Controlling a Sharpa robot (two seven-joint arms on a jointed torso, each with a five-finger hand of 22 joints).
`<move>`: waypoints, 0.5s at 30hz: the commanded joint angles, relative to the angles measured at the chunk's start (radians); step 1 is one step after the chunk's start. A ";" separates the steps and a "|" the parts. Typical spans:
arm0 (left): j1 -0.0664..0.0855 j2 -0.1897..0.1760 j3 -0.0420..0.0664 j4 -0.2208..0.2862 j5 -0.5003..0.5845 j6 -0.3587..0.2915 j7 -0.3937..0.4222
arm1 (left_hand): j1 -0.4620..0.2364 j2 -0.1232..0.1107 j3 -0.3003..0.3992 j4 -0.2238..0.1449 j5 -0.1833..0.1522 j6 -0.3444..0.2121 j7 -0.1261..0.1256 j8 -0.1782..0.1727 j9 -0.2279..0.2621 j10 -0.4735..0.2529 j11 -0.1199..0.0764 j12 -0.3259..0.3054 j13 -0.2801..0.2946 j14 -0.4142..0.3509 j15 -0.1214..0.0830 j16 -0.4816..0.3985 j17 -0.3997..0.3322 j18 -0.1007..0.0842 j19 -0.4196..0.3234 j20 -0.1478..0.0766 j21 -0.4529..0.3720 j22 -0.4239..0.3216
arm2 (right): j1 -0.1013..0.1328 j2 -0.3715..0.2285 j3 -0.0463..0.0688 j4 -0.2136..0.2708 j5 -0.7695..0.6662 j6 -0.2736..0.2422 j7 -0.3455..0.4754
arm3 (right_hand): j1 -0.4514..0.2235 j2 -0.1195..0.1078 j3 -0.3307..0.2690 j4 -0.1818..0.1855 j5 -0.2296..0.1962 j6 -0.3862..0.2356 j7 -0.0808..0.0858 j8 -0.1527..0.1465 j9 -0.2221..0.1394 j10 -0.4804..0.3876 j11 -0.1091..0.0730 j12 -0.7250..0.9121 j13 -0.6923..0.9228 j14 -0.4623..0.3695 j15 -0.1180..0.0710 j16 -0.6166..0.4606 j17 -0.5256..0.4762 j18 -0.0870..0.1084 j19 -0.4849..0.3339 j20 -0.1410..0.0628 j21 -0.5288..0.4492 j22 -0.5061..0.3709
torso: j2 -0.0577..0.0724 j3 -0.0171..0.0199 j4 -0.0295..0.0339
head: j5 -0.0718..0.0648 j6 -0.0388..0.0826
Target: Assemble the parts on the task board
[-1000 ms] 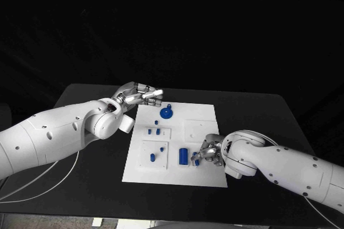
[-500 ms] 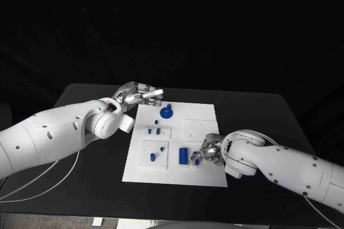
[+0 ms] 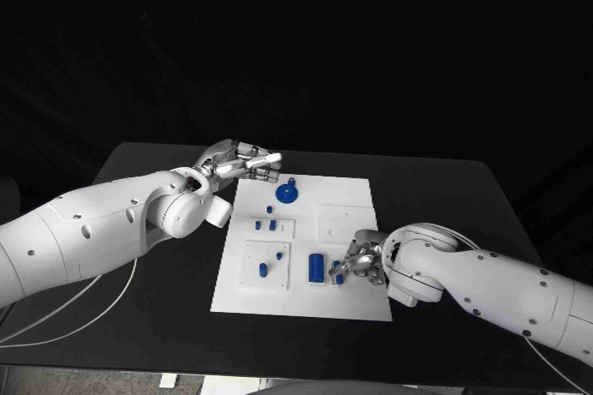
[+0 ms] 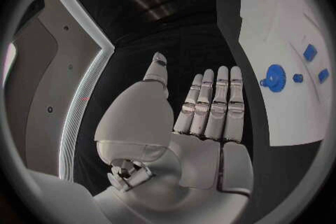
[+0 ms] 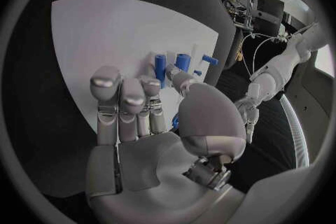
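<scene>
Two robot hands are in my views, one on each side of the white board point(image 3: 358, 198) that lies in the middle of the black worktop point(image 3: 161, 168). My left robot hand point(image 3: 237, 164) hangs just past the board's far left corner, over the worktop. Its fingers point(image 4: 213, 103) are straight and side by side, the thumb stands a little apart, and it holds nothing. Near it on the board I see a round blue part with a small handle point(image 3: 287, 194). Lower down sit two small blue pegs point(image 3: 265, 226), then a few more little blue bits point(image 3: 263, 270) in a square tray on the board. My right robot hand point(image 3: 360, 260) hovers over the board's near right part, right next to a tall blue tube point(image 3: 316, 269). Its fingertips point(image 5: 105, 79) curl down toward the blue pieces there, but I cannot tell if it is pinching one.
</scene>
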 commanded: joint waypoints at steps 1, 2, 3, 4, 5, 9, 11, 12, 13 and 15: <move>0.001 0.003 0.001 0.000 -0.001 0.009 0.005 | -0.001 0.000 0.000 0.006 0.004 -0.006 0.001 0.003 -0.001 -0.004 0.003 -0.002 0.001 0.000 0.002 -0.001 -0.001 -0.006 0.003 0.003 0.003 0.001 | -0.004 0.001 -0.003 0.005 0.008 0.027 0.014 | 0.007 0.007 0.000 -0.009 -0.002 0.000 -0.006 -0.004 -0.002 0.000 -0.002 0.003 -0.001 0.002 0.001 -0.004 0.001 -0.018 0.043 0.000 -0.005 0.095 | 0.000 0.0000 0.0001 | 0.001 -0.001; 0.001 0.003 0.001 0.000 -0.002 0.009 0.005 | -0.001 0.000 0.000 0.006 0.004 -0.006 0.001 0.003 -0.001 -0.004 0.003 -0.002 0.001 0.000 0.002 -0.001 -0.001 -0.006 0.003 0.003 0.003 0.001 | -0.004 0.000 -0.003 0.005 0.008 0.027 0.015 | 0.007 0.007 0.000 -0.009 -0.002 0.000 -0.006 -0.004 -0.002 0.000 -0.002 0.003 -0.001 0.002 0.001 -0.004 0.001 -0.018 0.043 0.000 -0.005 0.095 | 0.000 0.0004 -0.0002 | 0.002 0.000; 0.001 0.003 0.001 0.000 -0.002 0.009 0.005 | -0.001 0.000 0.000 0.006 0.004 -0.006 0.001 0.003 -0.001 -0.004 0.003 -0.002 0.001 0.000 0.002 -0.001 -0.001 -0.006 0.003 0.003 0.003 0.001 | -0.004 0.000 -0.003 0.006 0.009 0.028 0.015 | 0.001 0.009 -0.005 -0.016 -0.003 -0.001 -0.006 -0.003 -0.002 0.000 -0.002 0.002 -0.002 0.002 0.001 -0.004 0.001 -0.018 0.044 0.000 -0.005 0.095 | 0.000 0.0006 -0.0003 | 0.002 0.000; 0.001 0.003 0.001 0.000 -0.002 0.009 0.005 | -0.001 0.000 0.000 0.006 0.004 -0.006 0.001 0.003 -0.001 -0.004 0.003 -0.002 0.001 0.000 0.002 -0.001 -0.001 -0.006 0.003 0.003 0.003 0.001 | -0.004 -0.001 -0.003 0.006 0.009 0.029 0.016 | 0.001 0.009 -0.005 -0.016 -0.003 -0.001 -0.006 -0.003 -0.002 0.000 -0.002 0.002 -0.002 0.002 0.001 -0.004 0.001 -0.018 0.044 0.000 -0.005 0.095 | 0.000 0.0006 -0.0003 | 0.002 0.000; 0.001 0.003 0.001 -0.001 -0.002 0.009 0.005 | -0.001 0.000 0.000 0.006 0.004 -0.006 0.001 0.003 -0.001 -0.004 0.003 -0.002 0.001 0.000 0.002 -0.001 -0.001 -0.006 0.003 0.003 0.003 0.001 | -0.004 -0.001 -0.003 0.006 0.009 0.029 0.016 | 0.000 0.007 -0.006 -0.015 -0.004 0.000 -0.006 -0.004 -0.002 0.000 -0.002 0.003 -0.001 0.002 0.001 -0.005 0.000 -0.018 0.043 0.000 -0.005 0.095 | 0.000 0.0008 -0.0002 | 0.003 -0.001; 0.001 0.003 0.001 -0.001 -0.002 0.009 0.004 | -0.001 0.000 0.000 0.006 0.004 -0.006 0.001 0.003 -0.001 -0.004 0.003 -0.002 0.001 0.000 0.002 -0.001 -0.001 -0.006 0.003 0.003 0.003 0.001 | -0.004 -0.001 -0.004 0.007 0.010 0.030 0.018 | -0.003 0.006 -0.008 -0.013 -0.007 -0.001 -0.006 -0.004 -0.002 0.000 -0.001 0.002 -0.002 0.002 0.001 -0.004 0.001 -0.018 0.044 0.000 -0.005 0.095 | 0.000 0.0006 0.0000 | 0.003 -0.002; 0.001 0.003 0.001 -0.001 -0.002 0.009 0.004 | -0.001 0.000 0.000 0.006 0.004 -0.006 0.001 0.003 -0.001 -0.004 0.003 -0.002 0.001 0.000 0.002 -0.001 -0.001 -0.006 0.003 0.003 0.003 0.001 | -0.004 -0.001 -0.004 0.007 0.011 0.030 0.018 | -0.006 0.001 -0.009 -0.006 -0.011 -0.001 -0.006 -0.004 -0.002 0.000 -0.001 0.002 -0.002 0.002 0.001 -0.005 0.000 -0.018 0.044 0.000 -0.006 0.095 | 0.000 0.0004 0.0002 | 0.003 -0.002; 0.001 0.003 0.001 -0.001 -0.003 0.009 0.004 | -0.001 0.000 0.000 0.006 0.004 -0.006 0.001 0.003 -0.001 -0.004 0.003 -0.002 0.001 0.000 0.002 -0.001 -0.001 -0.006 0.003 0.003 0.003 0.001 | -0.004 -0.001 -0.004 0.007 0.011 0.030 0.018 | -0.005 -0.004 -0.009 0.002 -0.014 0.000 -0.006 -0.004 -0.002 0.000 -0.001 0.002 -0.002 0.002 0.001 -0.005 0.001 -0.018 0.043 0.000 -0.006 0.095 | 0.000 0.0004 0.0002 | 0.003 -0.002; 0.001 0.003 0.001 -0.001 -0.003 0.009 0.004 | -0.001 0.000 0.000 0.006 0.004 -0.006 0.001 0.003 -0.001 -0.004 0.003 -0.002 0.001 0.000 0.002 -0.001 -0.001 -0.006 0.003 0.003 0.003 0.001 | -0.004 -0.001 -0.004 0.007 0.012 0.030 0.018 | -0.006 -0.008 -0.009 0.009 -0.018 0.000 -0.005 -0.004 -0.003 0.000 -0.001 0.001 -0.002 0.002 0.001 -0.006 0.000 -0.017 0.044 0.000 -0.006 0.095 | 0.000 0.0004 0.0001 | 0.003 -0.003; 0.001 0.003 0.001 -0.001 -0.003 0.008 0.003 | -0.001 0.000 0.000 0.006 0.004 -0.006 0.001 0.003 -0.001 -0.004 0.003 -0.002 0.001 0.000 0.002 -0.001 -0.001 -0.006 0.003 0.003 0.003 0.001 | -0.004 -0.002 -0.004 0.006 0.012 0.028 0.018 | -0.010 -0.025 -0.011 0.034 -0.037 0.001 -0.004 -0.003 -0.003 0.000 -0.001 0.001 -0.002 0.002 0.001 -0.007 0.000 -0.017 0.043 0.000 -0.008 0.095 | 0.000 0.0004 0.0002 | 0.003 -0.003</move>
